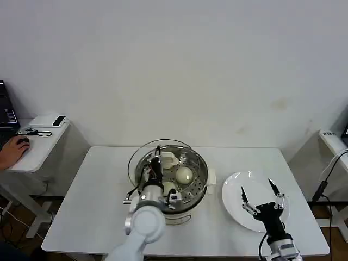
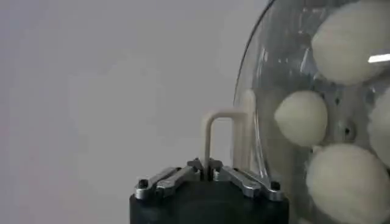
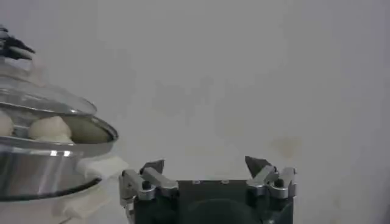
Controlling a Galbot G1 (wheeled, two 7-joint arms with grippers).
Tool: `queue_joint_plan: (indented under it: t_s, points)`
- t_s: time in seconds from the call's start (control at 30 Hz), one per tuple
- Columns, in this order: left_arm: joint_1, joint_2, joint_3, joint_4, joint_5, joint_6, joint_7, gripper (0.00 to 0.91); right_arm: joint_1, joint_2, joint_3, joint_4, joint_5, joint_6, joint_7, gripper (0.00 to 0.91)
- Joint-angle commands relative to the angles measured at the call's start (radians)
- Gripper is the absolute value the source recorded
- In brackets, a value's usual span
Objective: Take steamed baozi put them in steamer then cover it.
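While the left gripper pinches the pale handle of the cover, the clear glass lid hangs tilted just over the steamer, not flat on its rim. Its fingers are closed tight on that handle. The steamer sits near the middle of the white table, a bit toward the back edge. Inside it lie the steamed baozi, round and cream-white, on the tray with little holes. In the left wrist view, three or four buns show through the glass. The right gripper floats above the white plate, which lies near the table's right edge, toward the front. Its two fingers are spread wide apart and hold nothing.
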State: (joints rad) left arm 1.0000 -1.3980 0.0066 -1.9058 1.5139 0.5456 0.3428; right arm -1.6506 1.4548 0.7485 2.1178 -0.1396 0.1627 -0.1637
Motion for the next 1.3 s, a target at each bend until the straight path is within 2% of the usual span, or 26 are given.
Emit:
queue_joint_plan:
  t_s: [0.03,1.2,1.23,1.27,1.3]
  points:
    - [-0.024,-0.043,0.039,0.041,0.034,0.001,0.009,0.000,0.000,0.001,-0.002,-0.004,-0.003,0.001,0.001,0.907]
    - [0.038,-0.054,0.036,0.040,0.068,-0.013,0.000,0.010,-0.001,0.003,-0.022,-0.009,-0.019,0.003,-0.001,0.907]
    - [0.038,-0.055,0.036,0.040,0.068,-0.013,0.001,0.091,-0.002,0.003,-0.023,-0.009,-0.019,0.003,-0.001,0.907]
    - [0.040,-0.057,0.035,0.039,0.068,-0.013,0.001,0.907,-0.002,0.003,-0.023,-0.009,-0.019,0.003,-0.001,0.907]
    - [0.042,-0.056,0.035,0.038,0.070,-0.014,0.001,0.907,-0.002,0.003,-0.022,-0.009,-0.019,0.003,-0.001,0.907]
